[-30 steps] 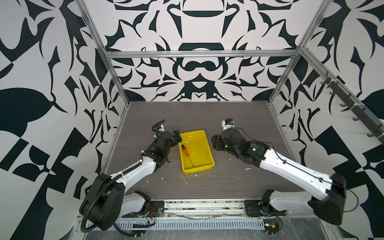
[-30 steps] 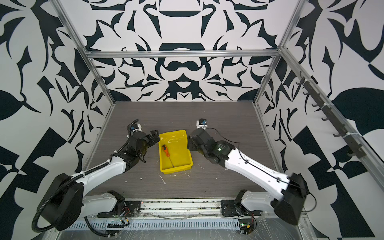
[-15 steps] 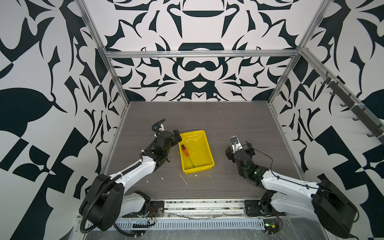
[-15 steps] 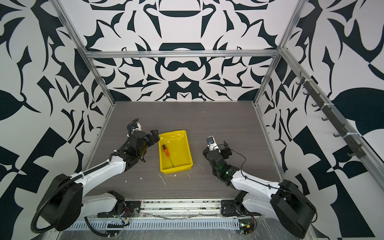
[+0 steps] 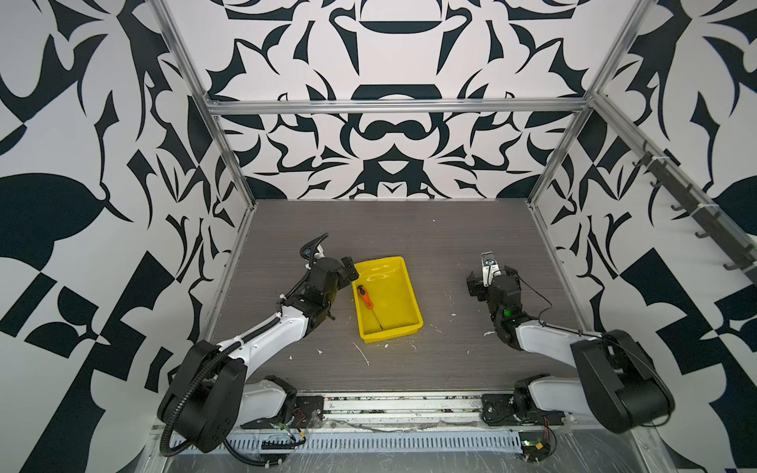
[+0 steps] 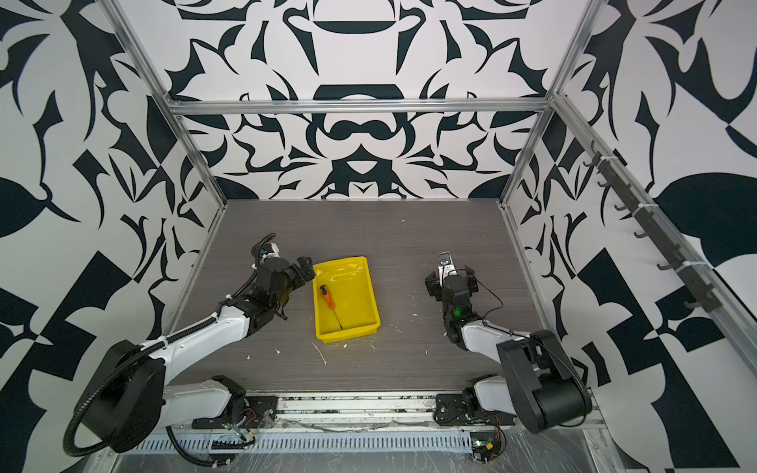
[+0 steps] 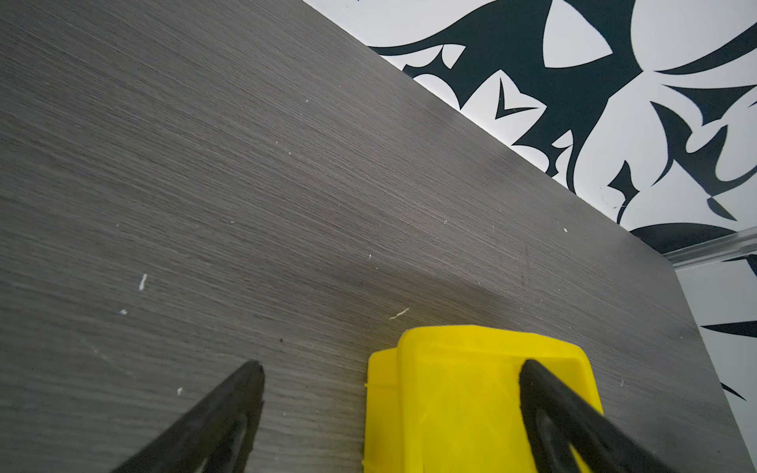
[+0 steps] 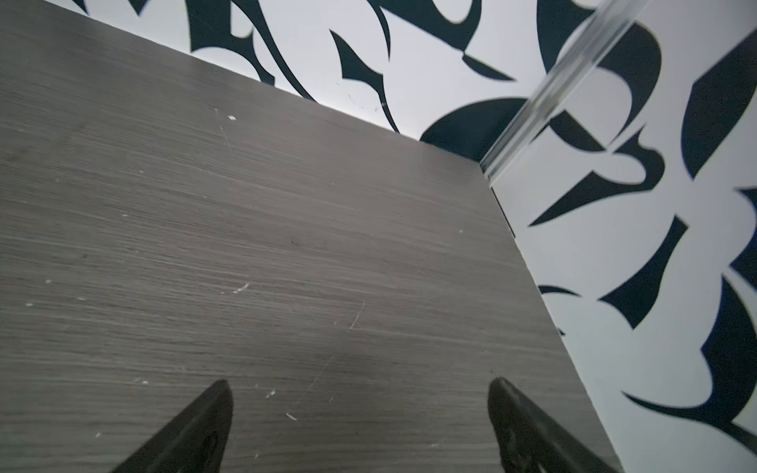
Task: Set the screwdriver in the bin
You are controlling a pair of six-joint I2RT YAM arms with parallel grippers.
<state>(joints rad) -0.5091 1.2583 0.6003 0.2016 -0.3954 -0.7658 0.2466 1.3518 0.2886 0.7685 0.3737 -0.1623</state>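
The screwdriver [image 5: 366,297] [image 6: 327,299], orange-handled with a thin dark shaft, lies loose inside the yellow bin [image 5: 395,305] [image 6: 354,305] along its left side, tip toward the near edge. My left gripper [image 5: 347,273] [image 6: 302,273] [image 7: 391,366] is open at the bin's far left corner, one finger over the yellow bin [image 7: 471,389] and one over the table. My right gripper [image 5: 491,278] [image 6: 449,279] [image 8: 359,385] stands open over bare table well to the right of the bin, nothing between its fingers.
Small white scraps [image 5: 361,353] litter the grey wood table [image 5: 409,237] near the bin's front. Patterned walls with metal frame posts [image 5: 551,164] close in three sides. The arm bases and a cable rail [image 5: 368,442] run along the front edge.
My right arm has drawn back from beside the bin to the right side of the table, and its jaws have opened wider. Left arm, bin and screwdriver have not moved.
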